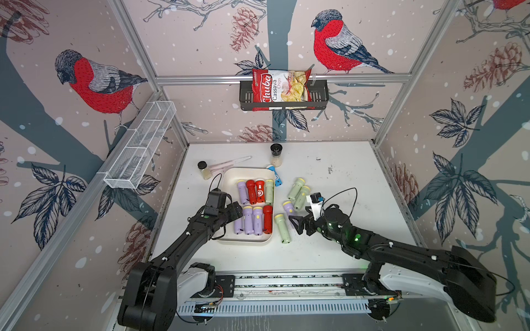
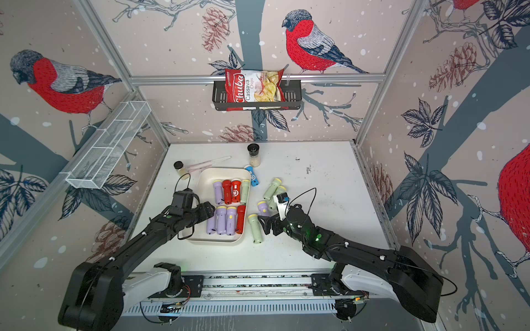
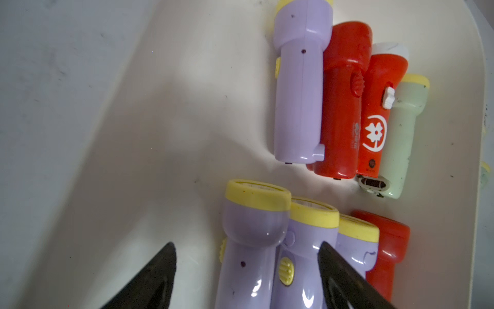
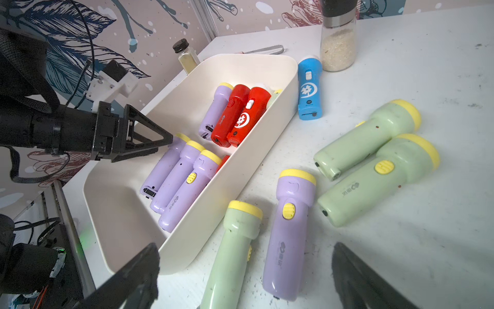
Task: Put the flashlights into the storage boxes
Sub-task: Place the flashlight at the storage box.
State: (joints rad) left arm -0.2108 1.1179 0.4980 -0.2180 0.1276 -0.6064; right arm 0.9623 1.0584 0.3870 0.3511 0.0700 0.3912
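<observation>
Left gripper (image 3: 246, 244), jaws apart, is hovering over lilac flashlights (image 3: 307, 240) rowed tight in the tray (image 3: 160, 133) — right gripper (image 4: 246, 245), also spread, is facing strays (image 4: 288, 235).

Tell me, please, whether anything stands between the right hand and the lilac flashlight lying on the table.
Nothing visible does: the open right hand faces the lilac flashlight directly. A pale green flashlight lies close beside it, toward the tray.
</observation>
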